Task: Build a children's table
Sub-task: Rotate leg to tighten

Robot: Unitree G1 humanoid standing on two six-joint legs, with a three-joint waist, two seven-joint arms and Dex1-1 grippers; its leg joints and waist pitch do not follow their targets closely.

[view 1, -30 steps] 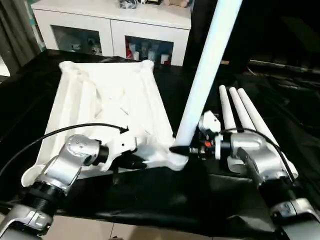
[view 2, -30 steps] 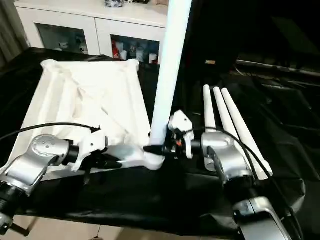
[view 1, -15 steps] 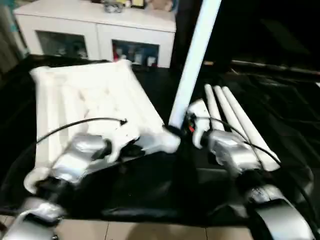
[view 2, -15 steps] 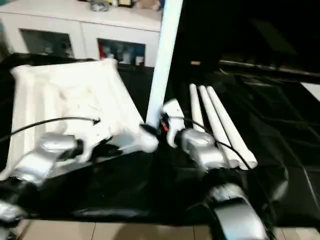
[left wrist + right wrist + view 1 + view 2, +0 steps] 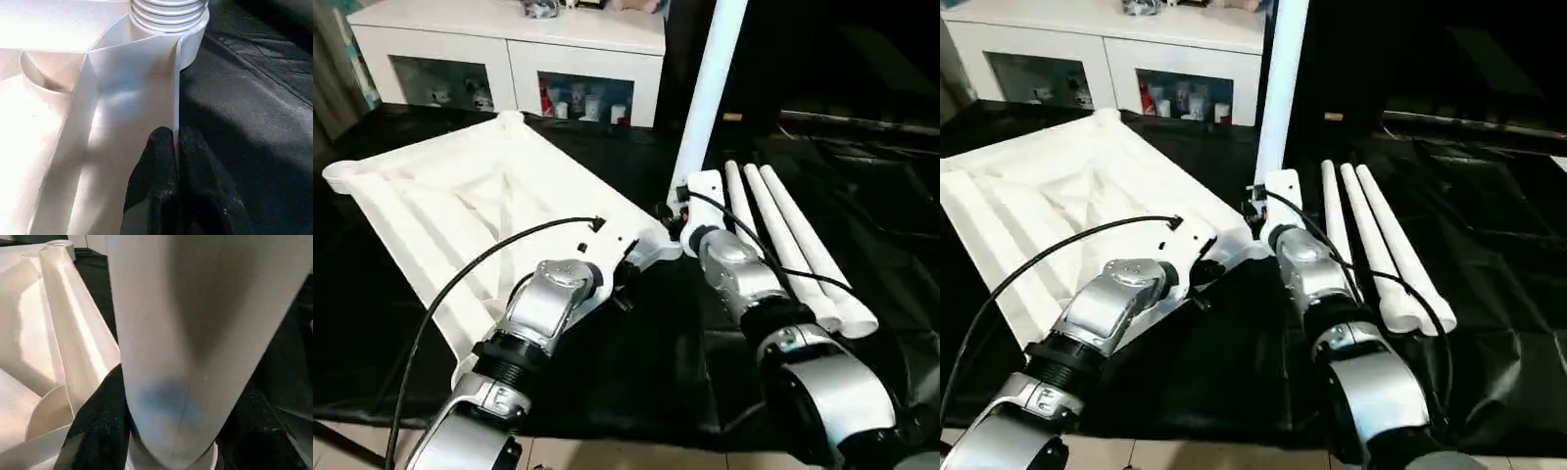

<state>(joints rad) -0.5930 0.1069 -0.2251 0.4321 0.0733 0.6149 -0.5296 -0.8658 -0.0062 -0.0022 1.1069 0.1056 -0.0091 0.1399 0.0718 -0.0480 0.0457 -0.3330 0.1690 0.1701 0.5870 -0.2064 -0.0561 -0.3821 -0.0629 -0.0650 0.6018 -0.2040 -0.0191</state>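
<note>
Black sheeting (image 5: pixel 636 362) covers the work surface, and on it the white tabletop (image 5: pixel 460 196) lies upside down, ribbed underside up, turned at an angle so that one round corner socket (image 5: pixel 342 174) sits far out on the robot's left and another near the cabinet. At the corner nearest the grippers a white leg (image 5: pixel 710 88) stands upright in its socket, rising past the top of the head views.

Clamped on the thin rim wall of the tabletop just beside that corner is the left gripper (image 5: pixel 173 161), its black fingers (image 5: pixel 156 166) pressed almost together with the plastic edge between them. From the other side the right gripper (image 5: pixel 677 217) meets the base of the upright leg; its jaws stand about half open (the wrist view looks straight at the tube, very close), but whether they grip the leg cannot be told.

Three more legs (image 5: pixel 783 240) lie side by side on the sheeting to the robot's right, the leftmost slightly apart from the other two. Behind the tabletop stands a white cabinet (image 5: pixel 509 59) with glass doors.
</note>
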